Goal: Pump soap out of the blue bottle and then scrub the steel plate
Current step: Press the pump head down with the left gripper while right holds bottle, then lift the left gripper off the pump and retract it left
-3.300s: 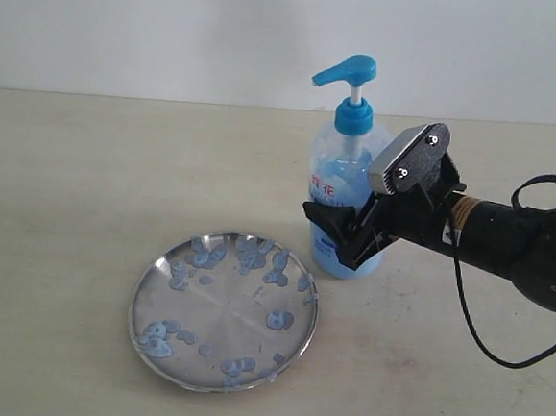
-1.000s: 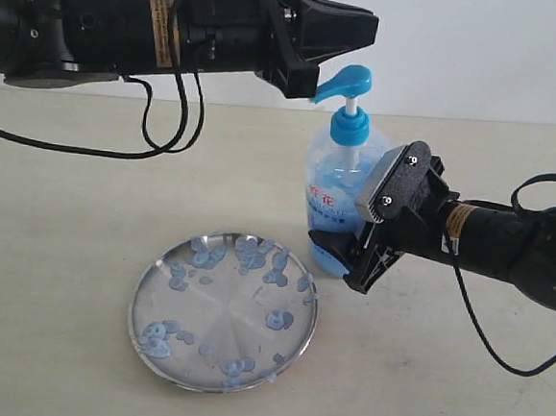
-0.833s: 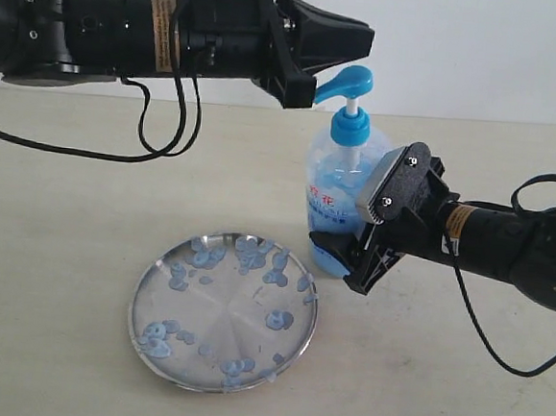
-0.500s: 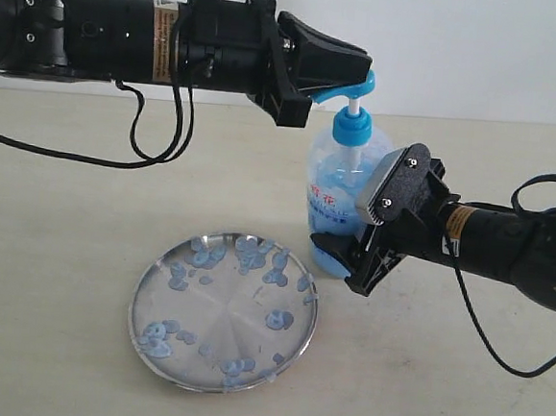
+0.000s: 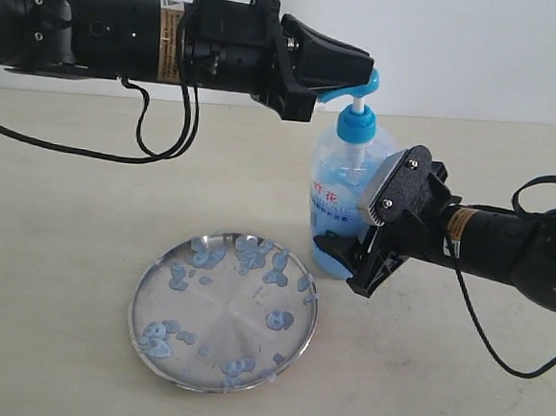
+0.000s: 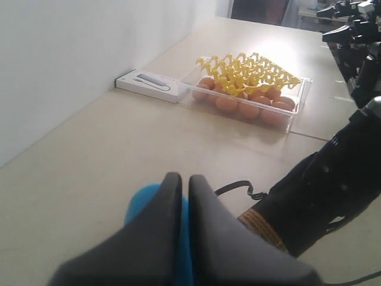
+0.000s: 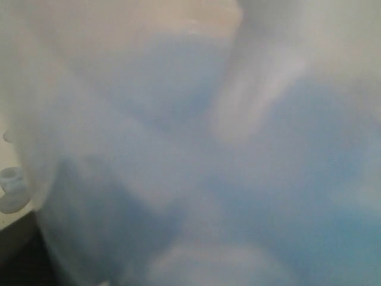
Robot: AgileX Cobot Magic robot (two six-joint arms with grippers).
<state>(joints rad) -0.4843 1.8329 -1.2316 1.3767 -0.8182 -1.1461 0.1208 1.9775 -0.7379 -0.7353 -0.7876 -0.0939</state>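
The blue bottle stands upright behind the steel plate, on that plate's right side. Light blue soap fills the bottle's lower part and lies as pale blobs on the plate. My left gripper is shut and rests on top of the blue pump head. The left wrist view shows its closed fingers over the blue pump head. My right gripper is shut on the bottle's base. In the right wrist view the bottle is a blur that fills the picture.
The left wrist view shows a clear tray of eggs under a yellow insert and a flat white box by the wall, beyond the bottle. The right arm and its cable lie across the table's right side.
The left arm came in from the left and lowered onto the pump head, which has gone down a little. The bottle shifted slightly right. The right gripper keeps its hold.
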